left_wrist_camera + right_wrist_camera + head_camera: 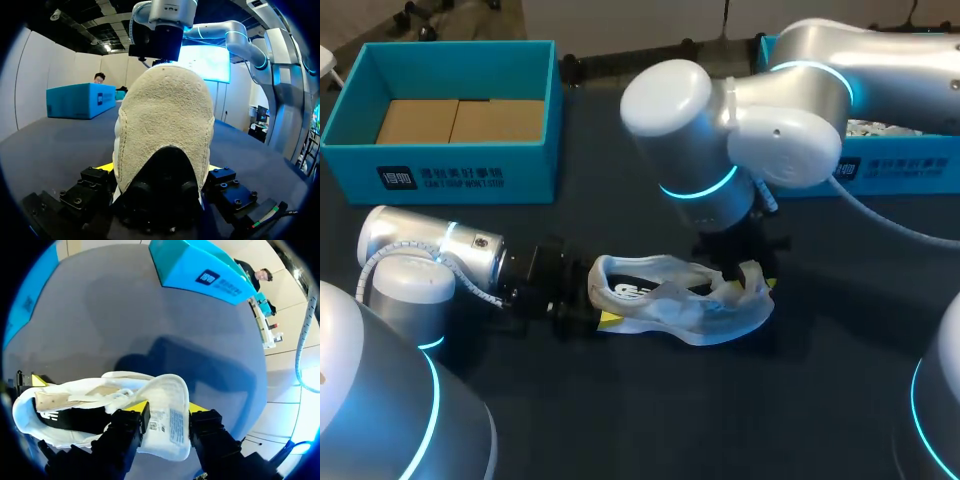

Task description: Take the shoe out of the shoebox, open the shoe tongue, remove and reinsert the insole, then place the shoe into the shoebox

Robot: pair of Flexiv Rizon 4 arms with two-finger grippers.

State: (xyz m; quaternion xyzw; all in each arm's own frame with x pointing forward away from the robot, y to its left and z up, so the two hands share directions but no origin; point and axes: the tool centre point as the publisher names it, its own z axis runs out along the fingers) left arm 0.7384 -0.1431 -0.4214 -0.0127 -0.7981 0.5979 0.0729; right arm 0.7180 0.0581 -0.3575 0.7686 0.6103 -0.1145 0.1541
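Observation:
A white shoe (680,305) with a black inside stands upright on the dark table, heel toward my left arm. My left gripper (588,305) holds the heel, which fills the gap between its wide-set fingers in the left wrist view (162,170), with a yellow fingertip (106,167) pressed to its side. My right gripper (750,270) stands over the front of the shoe. In the right wrist view its fingers (167,407) stand open on either side of the lifted white tongue (170,427). A black insole (55,400) shows inside the shoe.
An open teal shoebox (440,175) with brown cardboard inside stands at the back left. A second teal box (900,170) sits at the back right, partly hidden behind my right arm. Bare dark table lies in front of the shoe.

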